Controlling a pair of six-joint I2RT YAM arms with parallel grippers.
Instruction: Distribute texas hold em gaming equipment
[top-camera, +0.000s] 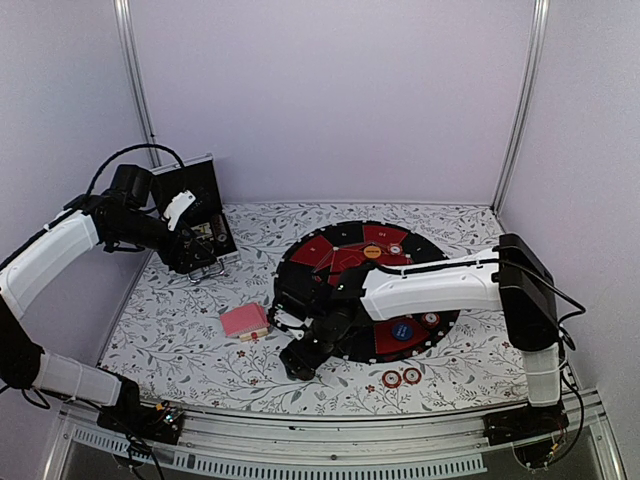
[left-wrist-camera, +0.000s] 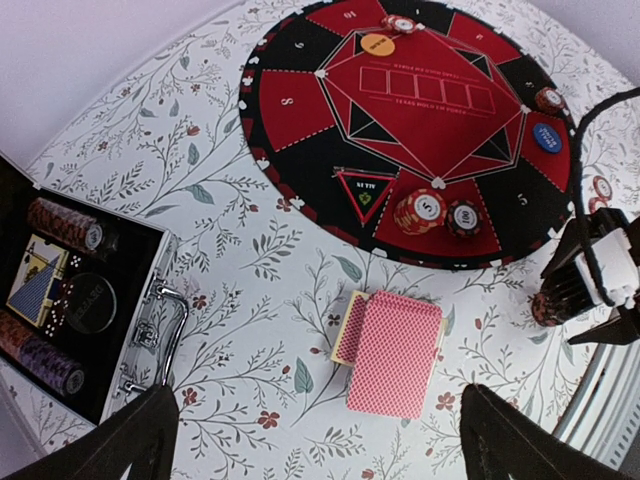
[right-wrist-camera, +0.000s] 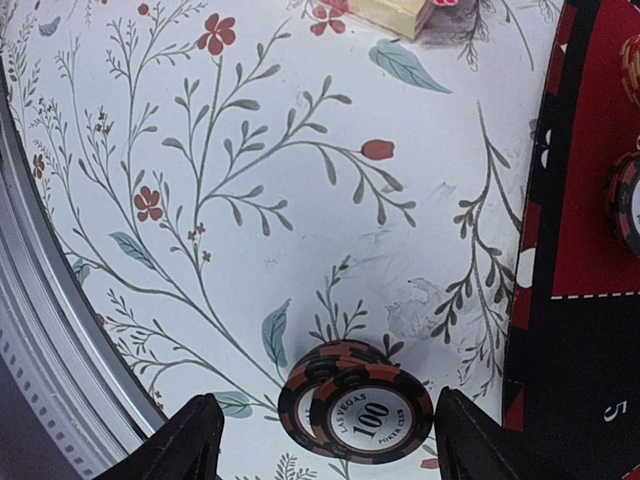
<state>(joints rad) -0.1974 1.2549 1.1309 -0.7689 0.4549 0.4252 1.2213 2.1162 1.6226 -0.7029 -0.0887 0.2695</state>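
Note:
A pink-backed card deck (top-camera: 243, 321) lies on the floral cloth left of the round red-and-black mat (top-camera: 300, 262); it also shows in the left wrist view (left-wrist-camera: 393, 352). The mat holds an orange button (top-camera: 372, 252), a blue button (top-camera: 401, 330) and chip stacks (left-wrist-camera: 420, 210). My right gripper (top-camera: 300, 360) is open and low over the cloth. Its fingers (right-wrist-camera: 195, 440) stand on either side of a small stack of brown 100 chips (right-wrist-camera: 355, 410) without touching it. My left gripper (top-camera: 197, 262) is open and empty, raised next to the case.
The black silver-edged case (top-camera: 205, 215) stands open at the back left with chips and cards inside (left-wrist-camera: 60, 290). Two red-and-white chips (top-camera: 400, 377) lie on the cloth near the front edge. A metal rail (right-wrist-camera: 40, 330) runs along the table's near edge.

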